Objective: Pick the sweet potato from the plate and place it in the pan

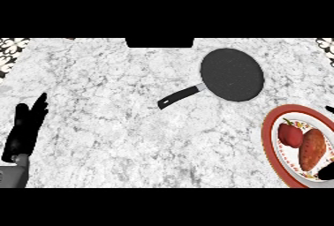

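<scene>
Sweet potato touches red fruit on plate: risk grabbing wrong one. Right hand mostly hidden, grip unclear. Left hand open, resting. Pan well apart.

my left hand is black, its fingers black too, on a grey forearm. the table beyond my fingers is white marble, veined and mottled in grey. far off to the right of my fingers the pan is dark charcoal with fine pale speckles, its handle black. the plate has a red rim around white, with small red and yellow marks. on it the sweet potato is orange-brown, and beside it a red pepper with a green stem.
</scene>
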Robot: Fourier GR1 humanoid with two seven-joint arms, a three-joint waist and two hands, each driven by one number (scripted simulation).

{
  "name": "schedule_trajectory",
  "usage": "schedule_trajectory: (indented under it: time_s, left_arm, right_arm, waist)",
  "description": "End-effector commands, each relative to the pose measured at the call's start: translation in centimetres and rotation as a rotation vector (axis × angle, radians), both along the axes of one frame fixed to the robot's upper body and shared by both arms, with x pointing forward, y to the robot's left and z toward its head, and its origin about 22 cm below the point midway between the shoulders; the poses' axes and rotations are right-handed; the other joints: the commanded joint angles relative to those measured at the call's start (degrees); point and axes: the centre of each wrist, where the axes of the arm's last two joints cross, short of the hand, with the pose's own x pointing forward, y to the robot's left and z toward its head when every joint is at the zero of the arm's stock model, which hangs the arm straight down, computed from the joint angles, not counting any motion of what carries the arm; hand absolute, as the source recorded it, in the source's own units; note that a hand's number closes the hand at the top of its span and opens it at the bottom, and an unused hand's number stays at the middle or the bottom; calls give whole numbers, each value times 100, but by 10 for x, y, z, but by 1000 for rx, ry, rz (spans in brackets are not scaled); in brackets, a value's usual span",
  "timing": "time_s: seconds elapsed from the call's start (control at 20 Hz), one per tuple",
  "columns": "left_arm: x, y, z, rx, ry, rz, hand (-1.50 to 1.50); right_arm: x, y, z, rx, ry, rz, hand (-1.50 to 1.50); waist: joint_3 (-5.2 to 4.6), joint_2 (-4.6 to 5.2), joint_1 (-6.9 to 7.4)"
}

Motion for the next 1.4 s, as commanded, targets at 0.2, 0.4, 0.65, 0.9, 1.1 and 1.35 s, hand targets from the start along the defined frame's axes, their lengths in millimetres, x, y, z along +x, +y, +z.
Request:
schedule_trajectory:
  time_s: [0.2, 0.4, 0.65, 0.9, 1.1, 1.35]
  left_arm:
    - [-6, -2, 10, 5, 11, 9, 0]
    - [25, -14, -4, 12, 15, 1, 0]
    - [-9, -3, -2, 8, 5, 0, 0]
    - [6, 9, 5, 13, -2, 14, 0]
    - [17, 0, 6, 0, -4, -2, 0]
    - [23, 6, 7, 9, -3, 2, 0]
  right_arm:
    - [-3, 5, -17, 9, -5, 16, -150]
    - [8, 5, -29, 5, 1, 3, -150]
    - [24, -6, -38, 29, 13, 9, -150]
    - [21, -15, -29, 5, 57, -6, -150]
    - [27, 12, -65, -22, 85, -15, -150]
    - [26, -4, -63, -93, 9, 88, 150]
  waist:
    - [0, -5, -16]
    - [-2, 12, -45]
    - [1, 1, 15]
    - [-1, 0, -5]
    - [-1, 6, -2]
    - [-1, 13, -17]
